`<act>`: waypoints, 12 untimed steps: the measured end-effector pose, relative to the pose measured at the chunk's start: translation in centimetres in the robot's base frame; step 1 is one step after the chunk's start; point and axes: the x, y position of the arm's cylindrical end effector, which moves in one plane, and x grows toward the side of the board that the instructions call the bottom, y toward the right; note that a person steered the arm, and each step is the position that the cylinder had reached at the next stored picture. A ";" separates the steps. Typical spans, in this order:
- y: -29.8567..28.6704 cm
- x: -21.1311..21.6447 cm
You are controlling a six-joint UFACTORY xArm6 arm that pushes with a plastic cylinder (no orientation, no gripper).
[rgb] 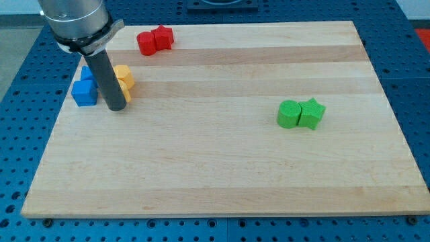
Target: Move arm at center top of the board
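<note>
My tip (116,107) rests on the worktop (215,175) between blue blocks (86,86) at nine o'clock and yellow blocks (124,81) at one o'clock; no fingers here, so their state cannot be told.

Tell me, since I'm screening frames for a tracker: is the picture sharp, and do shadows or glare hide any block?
Camera view: sharp throughout, evenly lit; the wooden board shows only a faint sheen, no harsh glare; shadows under the green blocks and red blocks are soft; the rod above my tip partly covers the blue blocks and yellow blocks.

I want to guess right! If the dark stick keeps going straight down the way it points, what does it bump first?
My tip points straight down at the bare wooden board, so it would meet the board itself, between the blue blocks and yellow blocks.
</note>
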 end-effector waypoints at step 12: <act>8.6 -23.3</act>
